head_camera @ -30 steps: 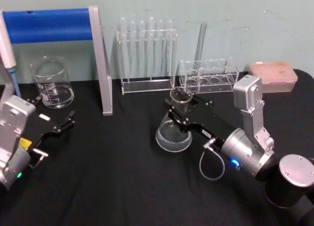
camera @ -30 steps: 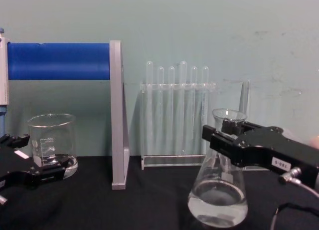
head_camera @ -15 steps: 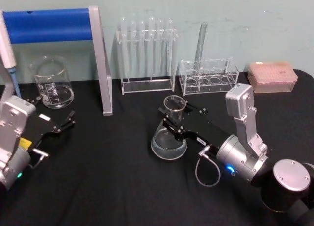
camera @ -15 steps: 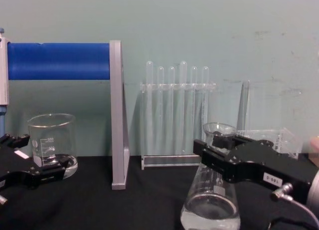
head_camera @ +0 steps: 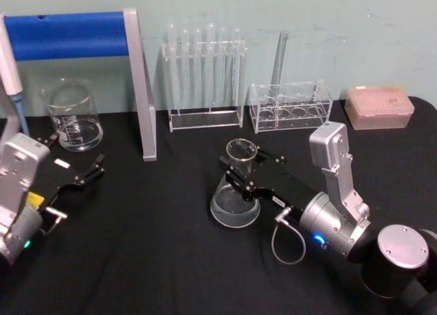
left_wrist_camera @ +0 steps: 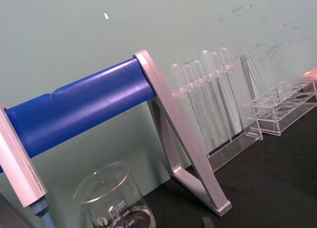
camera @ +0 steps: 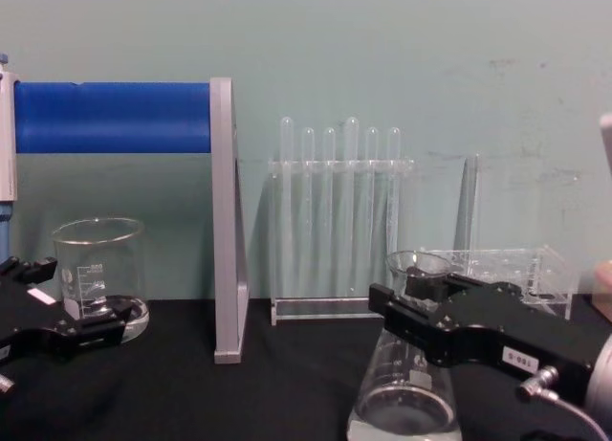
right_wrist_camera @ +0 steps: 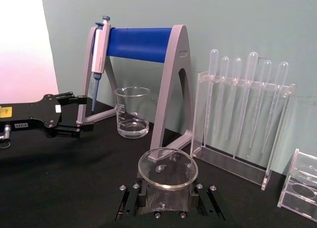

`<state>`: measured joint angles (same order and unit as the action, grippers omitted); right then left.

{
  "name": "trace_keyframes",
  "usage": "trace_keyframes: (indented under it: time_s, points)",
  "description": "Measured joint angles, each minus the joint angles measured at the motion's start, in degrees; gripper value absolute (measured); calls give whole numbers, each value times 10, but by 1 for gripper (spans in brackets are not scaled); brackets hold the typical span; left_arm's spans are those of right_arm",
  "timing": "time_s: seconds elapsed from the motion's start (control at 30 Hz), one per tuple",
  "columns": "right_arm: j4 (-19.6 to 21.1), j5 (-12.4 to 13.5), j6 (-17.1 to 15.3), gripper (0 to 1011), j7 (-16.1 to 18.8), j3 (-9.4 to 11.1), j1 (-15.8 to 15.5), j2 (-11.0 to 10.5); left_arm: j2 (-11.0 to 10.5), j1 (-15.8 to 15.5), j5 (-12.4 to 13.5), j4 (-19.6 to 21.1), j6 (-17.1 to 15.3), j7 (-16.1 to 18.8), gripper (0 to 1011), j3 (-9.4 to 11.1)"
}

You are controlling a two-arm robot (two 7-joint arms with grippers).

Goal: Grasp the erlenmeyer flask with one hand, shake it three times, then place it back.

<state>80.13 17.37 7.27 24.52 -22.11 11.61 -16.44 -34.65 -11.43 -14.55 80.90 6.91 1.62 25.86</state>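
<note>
Head view: we see the right claw grasping the erlenmeyer flask at its neck, left claw released near the beaker.

The right claw is black and blocky, dotted with small screws, with a white label on its side. A grey cable loops to a silver wrist showing a blue light. The left claw is black too, with a white tag, a yellow sticker and a silver housing.
</note>
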Motion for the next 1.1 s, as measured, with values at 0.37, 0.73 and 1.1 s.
trace_keyframes:
  time_s: [0.37,0.73,1.1]
  points:
    - [-3,-2,-2,449,-1,-2,-1,1,0,0,0,0,0,0,1001,0]
    - [-4,-3,-6,449,-2,-3,-3,1,0,0,0,0,0,0,1001,0]
    - [-7,-3,-8,449,-2,-3,-3,1,0,0,0,0,0,0,1001,0]
